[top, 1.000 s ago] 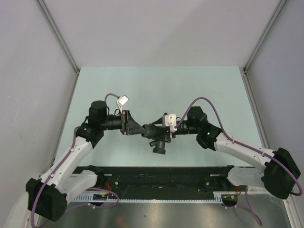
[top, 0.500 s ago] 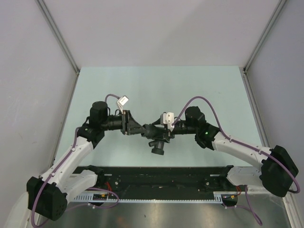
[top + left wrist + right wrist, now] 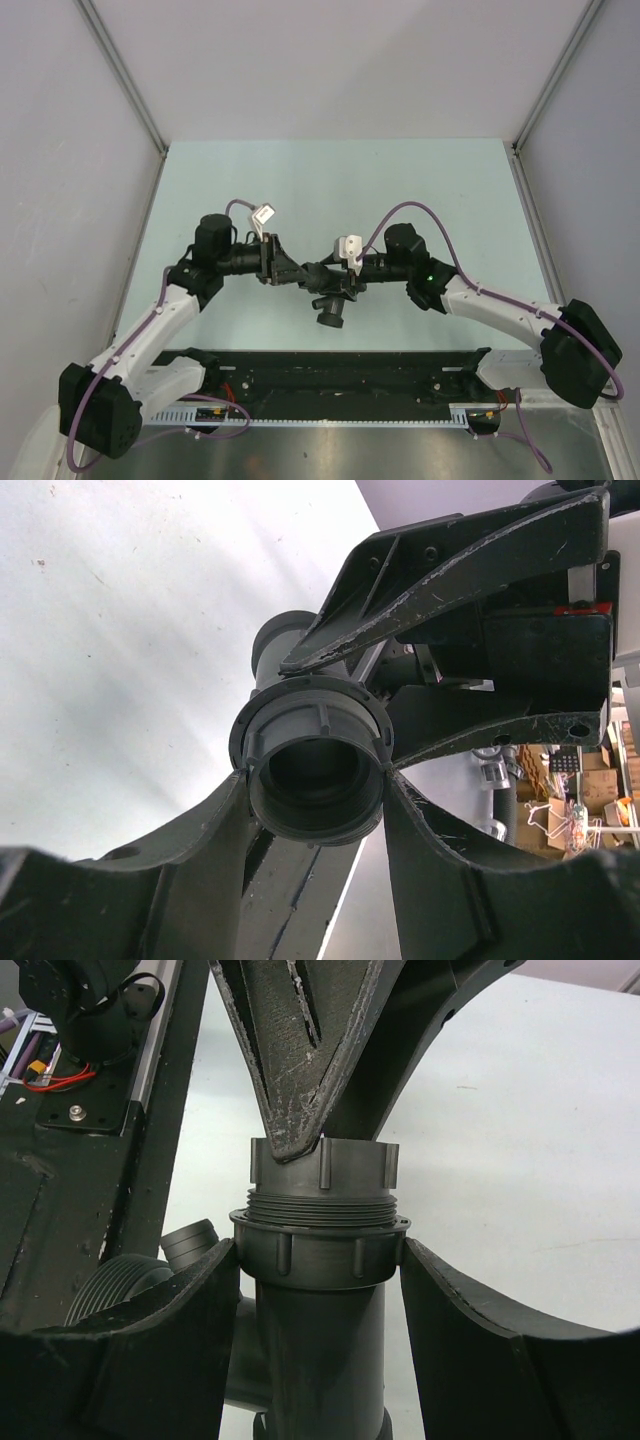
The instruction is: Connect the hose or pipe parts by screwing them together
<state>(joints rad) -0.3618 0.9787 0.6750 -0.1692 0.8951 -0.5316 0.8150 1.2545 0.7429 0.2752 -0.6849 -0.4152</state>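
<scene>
Reaching inward head-on, left claw (image 3: pixel 299 276) clamps the short fitting (image 3: pixel 330 708), right claw (image 3: pixel 346 282) the branched fitting (image 3: pixel 320 1360).

Bright, even light (faint soft shadows).

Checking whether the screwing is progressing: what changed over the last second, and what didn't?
The right arm shifted left and slightly away from its base, its white wrist camera with it; the left wrist edged right. The left hand and right hand stayed clamped on the pipe fittings; nothing was released.
</scene>
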